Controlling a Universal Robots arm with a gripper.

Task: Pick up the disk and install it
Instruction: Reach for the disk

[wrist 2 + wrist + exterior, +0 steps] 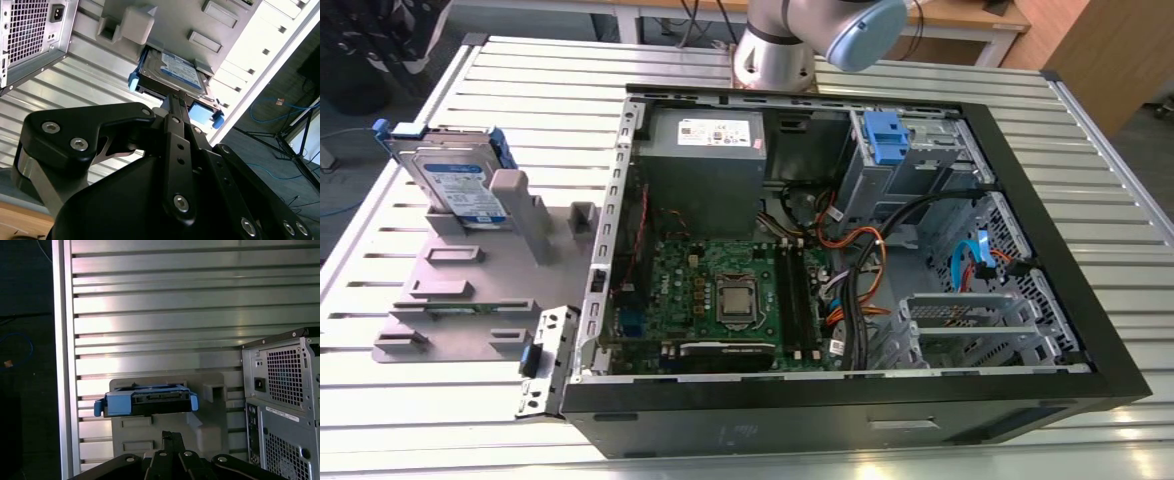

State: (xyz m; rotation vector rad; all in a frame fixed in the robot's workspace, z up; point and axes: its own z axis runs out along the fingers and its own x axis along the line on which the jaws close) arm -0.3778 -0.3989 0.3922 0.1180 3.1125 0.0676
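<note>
The disk (460,185) stands on edge, leaning, in the grey slotted stand (454,300) near the tabletop's (440,435) edge at the exterior view's left. The open computer case (1067,300) sits just beside the stand, with a blue bracket (886,135) inside it. The arm (781,45) rises at the far edge. In both wrist views the claw (172,436) is clenched on nothing, apart from the disk. The disk's white-and-blue label is unreadable.

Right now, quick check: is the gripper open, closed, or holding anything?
Gripper: closed on nothing. The disk stands apart from it, on edge in the grey stand.
</note>
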